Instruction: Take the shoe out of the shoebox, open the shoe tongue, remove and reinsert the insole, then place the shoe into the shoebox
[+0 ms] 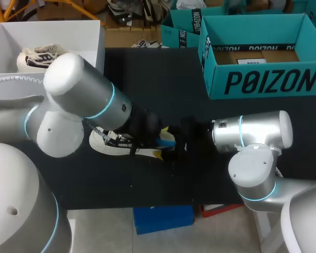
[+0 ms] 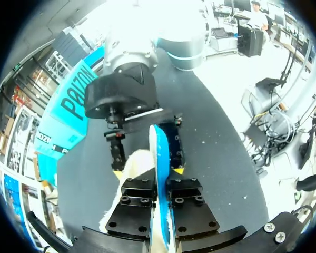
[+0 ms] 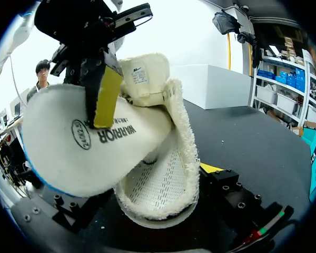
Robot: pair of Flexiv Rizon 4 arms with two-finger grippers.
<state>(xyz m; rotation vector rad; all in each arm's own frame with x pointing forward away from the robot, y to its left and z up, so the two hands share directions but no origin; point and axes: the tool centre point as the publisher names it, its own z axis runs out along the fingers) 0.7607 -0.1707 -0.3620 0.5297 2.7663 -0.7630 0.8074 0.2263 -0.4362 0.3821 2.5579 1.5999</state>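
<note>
A cream fleece-lined shoe [image 1: 113,143] stands on its sole on the black table [image 1: 147,79]. My left gripper [image 1: 152,129] is shut on its insole [image 1: 167,139], white on top with a blue underside, which sticks partly out of the shoe. The left wrist view shows the insole [image 2: 159,147] edge-on, squeezed in my left gripper [image 2: 160,176]. In the right wrist view a yellow finger [image 3: 106,100] of the left gripper presses on the printed insole [image 3: 79,147]. My right gripper [image 3: 152,182] stands wide around the shoe's heel [image 3: 163,179], both fingers against it; one finger is largely hidden.
An open teal shoebox [image 1: 263,79] stands at the back right, with another teal box [image 1: 181,29] behind it. At the back left a white box [image 1: 89,42] holds another shoe [image 1: 39,57].
</note>
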